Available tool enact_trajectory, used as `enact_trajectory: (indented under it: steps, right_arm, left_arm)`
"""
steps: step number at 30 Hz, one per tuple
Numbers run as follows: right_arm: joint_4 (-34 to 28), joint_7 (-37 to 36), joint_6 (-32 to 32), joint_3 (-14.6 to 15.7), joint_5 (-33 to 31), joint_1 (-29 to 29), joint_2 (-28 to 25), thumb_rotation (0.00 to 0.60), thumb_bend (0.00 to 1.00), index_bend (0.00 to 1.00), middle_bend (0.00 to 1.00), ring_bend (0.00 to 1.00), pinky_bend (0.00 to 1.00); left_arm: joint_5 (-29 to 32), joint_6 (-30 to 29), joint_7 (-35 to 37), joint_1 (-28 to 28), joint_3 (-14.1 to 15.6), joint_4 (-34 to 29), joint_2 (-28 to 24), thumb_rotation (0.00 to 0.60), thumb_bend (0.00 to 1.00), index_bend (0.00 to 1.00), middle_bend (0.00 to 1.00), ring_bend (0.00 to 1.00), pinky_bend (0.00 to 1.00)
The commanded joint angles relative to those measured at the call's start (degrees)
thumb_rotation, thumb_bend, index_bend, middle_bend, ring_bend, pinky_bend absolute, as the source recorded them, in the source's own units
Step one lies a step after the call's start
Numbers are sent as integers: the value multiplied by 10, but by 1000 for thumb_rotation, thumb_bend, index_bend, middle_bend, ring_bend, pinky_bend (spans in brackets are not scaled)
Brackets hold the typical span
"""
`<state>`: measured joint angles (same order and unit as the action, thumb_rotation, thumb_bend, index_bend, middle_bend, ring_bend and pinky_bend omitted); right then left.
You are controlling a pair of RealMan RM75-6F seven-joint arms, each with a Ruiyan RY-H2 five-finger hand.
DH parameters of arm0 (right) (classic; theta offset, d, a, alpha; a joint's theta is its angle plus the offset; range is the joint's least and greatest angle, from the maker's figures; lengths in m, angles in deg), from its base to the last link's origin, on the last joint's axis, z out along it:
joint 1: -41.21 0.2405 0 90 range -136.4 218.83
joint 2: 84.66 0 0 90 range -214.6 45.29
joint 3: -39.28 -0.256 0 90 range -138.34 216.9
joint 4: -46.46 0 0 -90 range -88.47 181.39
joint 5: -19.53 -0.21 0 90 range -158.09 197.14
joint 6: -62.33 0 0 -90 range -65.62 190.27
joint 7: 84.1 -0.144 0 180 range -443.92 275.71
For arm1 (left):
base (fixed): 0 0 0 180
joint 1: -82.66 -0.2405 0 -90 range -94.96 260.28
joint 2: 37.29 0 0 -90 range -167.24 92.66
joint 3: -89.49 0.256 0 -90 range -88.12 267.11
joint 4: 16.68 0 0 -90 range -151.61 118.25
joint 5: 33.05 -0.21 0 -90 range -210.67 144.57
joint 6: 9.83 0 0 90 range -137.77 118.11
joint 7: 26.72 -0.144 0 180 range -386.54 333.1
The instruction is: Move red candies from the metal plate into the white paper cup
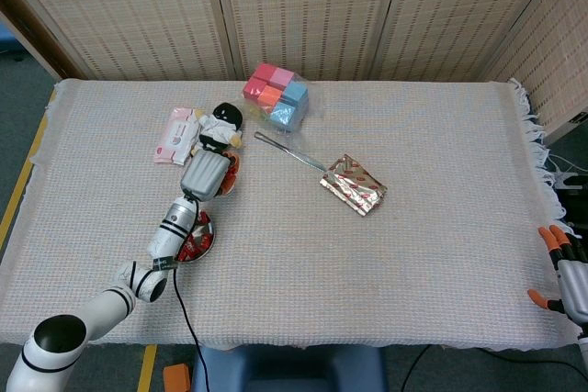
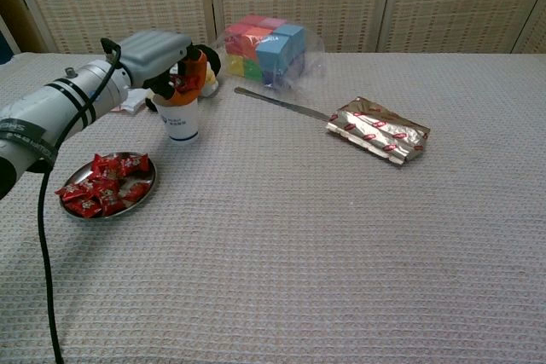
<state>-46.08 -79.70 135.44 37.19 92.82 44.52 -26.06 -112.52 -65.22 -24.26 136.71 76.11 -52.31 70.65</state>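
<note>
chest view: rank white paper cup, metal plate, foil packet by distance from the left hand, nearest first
1. white paper cup: directly under the left hand, which hangs over its rim.
2. metal plate: nearer the camera than the cup, below the left forearm, piled with red candies.
3. foil packet: far off to the right, past the centre of the table.

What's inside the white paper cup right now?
The cup's inside is hidden: the left hand sits over its mouth, a red candy in its fingers. The head view is blocked too.
</note>
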Motion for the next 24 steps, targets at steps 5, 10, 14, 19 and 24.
enact_trajectory:
  steps: [5,10,14,19,24]
  right_arm:
    - [-1,1,2,0,-1,-1,0,600,90,0,0,0,172]
    - [-1,1,2,0,0,-1,0,600,90,0,0,0,174]
    - [-1,1,2,0,-1,0,0,600,90,0,0,0,174]
    - [-3,-1,6,0,3,-2,-1,600,90,0,0,0,175]
    - [-7,-7,15,3,14,-6,-5,600,90,0,0,0,175]
  left_arm:
    - [-6,-3,13,-1,10,6,-5,600,491,409,412,328,464]
    - [-7,1,17,-2,15,1,-12,600,478,386,390,309,450]
    - [-7,-4,18,-4,17,-5,-16,600,477,376,385,307,444]
    - [-17,-38,25,-34,31,-76,-53,600,434,237,304,238,391]
    - [-31,-104,-1,-111,71,-251,-142,600,378,79,171,144,514]
